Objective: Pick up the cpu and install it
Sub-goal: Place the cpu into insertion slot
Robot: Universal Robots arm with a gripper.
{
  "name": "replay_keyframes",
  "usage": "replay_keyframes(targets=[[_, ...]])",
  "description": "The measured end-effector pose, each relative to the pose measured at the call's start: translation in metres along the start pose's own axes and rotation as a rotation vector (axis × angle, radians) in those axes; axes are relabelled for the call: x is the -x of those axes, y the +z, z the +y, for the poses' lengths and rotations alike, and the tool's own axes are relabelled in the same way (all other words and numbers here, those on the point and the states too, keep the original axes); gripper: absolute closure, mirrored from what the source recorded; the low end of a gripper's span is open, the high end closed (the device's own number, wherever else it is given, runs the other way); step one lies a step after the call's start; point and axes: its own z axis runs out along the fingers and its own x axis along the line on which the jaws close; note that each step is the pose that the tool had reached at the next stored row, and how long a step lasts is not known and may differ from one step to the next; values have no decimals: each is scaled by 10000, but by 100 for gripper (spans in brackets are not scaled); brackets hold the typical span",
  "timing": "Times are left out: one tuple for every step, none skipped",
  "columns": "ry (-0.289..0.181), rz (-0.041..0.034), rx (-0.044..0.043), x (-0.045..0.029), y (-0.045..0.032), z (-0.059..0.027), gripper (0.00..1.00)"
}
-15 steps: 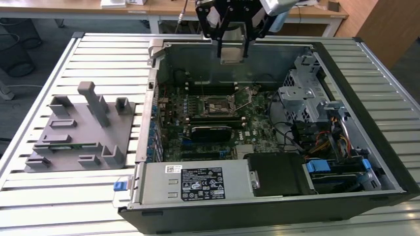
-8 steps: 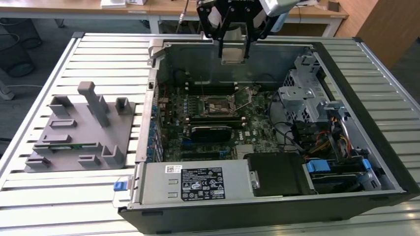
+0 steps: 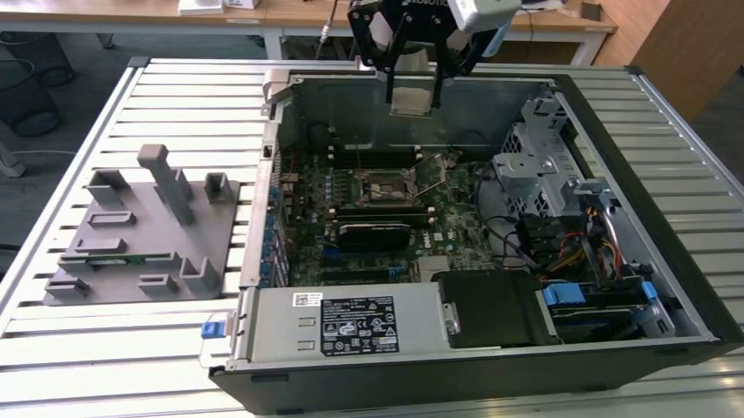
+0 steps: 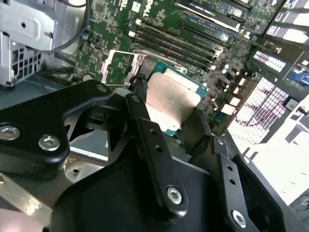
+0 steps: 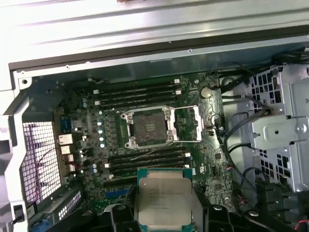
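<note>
The cpu (image 3: pixel 413 98), a flat square chip with a silver top, hangs in my gripper (image 3: pixel 413 104), whose black fingers are shut on its two opposite edges. It is held high above the rear part of the open computer case (image 3: pixel 686 287). In both wrist views the cpu (image 4: pixel 171 99) (image 5: pixel 163 195) sits between the fingers (image 4: pixel 145 121). The silver socket frame (image 5: pixel 147 126) lies open on the green motherboard (image 3: pixel 348 209), below the chip, with its metal lever raised. The socket (image 3: pixel 382 185) has nothing in it.
A grey fixture plate (image 3: pixel 128 235) with upright posts lies on the slatted table at the exterior view's left, a green memory stick (image 3: pixel 111 259) in it. Inside the case are a power supply (image 3: pixel 337 322), a metal drive cage (image 3: pixel 541 165) and cables (image 3: pixel 570 244).
</note>
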Motion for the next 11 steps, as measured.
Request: replay_keyframes(targets=[[150,-2,-10,0,2,0,47],[304,-3,-19,0,5,0,47],[453,-5,-28,0,7,0,47],[603,-7,-39,0,10,0,47],[749,-8,-50,0,11,0,47],[899,-10,-60,0,14,0,47],[1042,-13,-73,0,17,0,47],[1165,-19,-98,-1,21,0,47],[1270,-26,-125,0,25,0,47],[1361,-31,-145,0,29,0,47],[1453,-35,-159,0,33,0,47]])
